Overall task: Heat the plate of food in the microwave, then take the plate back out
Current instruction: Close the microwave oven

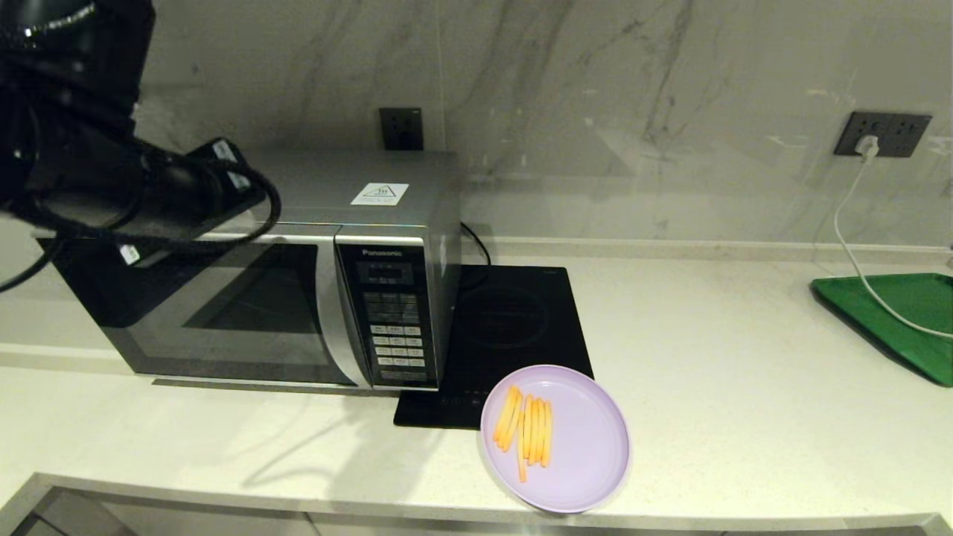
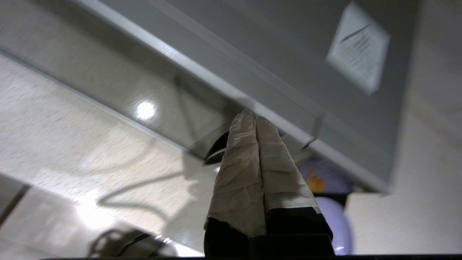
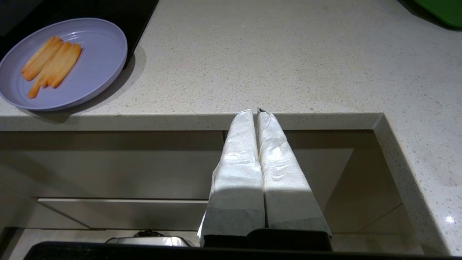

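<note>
Plate [image 1: 573, 447] at the counter's [image 1: 744, 417] front edge, back rim overlapping the cooktop's [image 1: 514, 327] front corner; holds a small bunch of fries [image 1: 527, 430] lying side by side, off to one half of the plate. Nothing else on it. Microwave [image 1: 298, 298] further back, door [image 1: 216, 301] closed, just beside the cooktop. Green tray [image 1: 901, 320] at the far end of the counter with only a white cable [image 1: 856, 246] crossing it.

Right gripper [image 3: 257, 112]: fingers pressed together, holding nothing, tips hanging just short of the counter's front edge; plate well off to one side of the tips, no contact. Left gripper [image 2: 254, 117]: fingers together, empty, raised over the microwave's top front edge, tips pointing at that edge. Plate [image 2: 334, 224] partly visible below and beyond those fingers [image 2: 249, 173], well apart.
</note>
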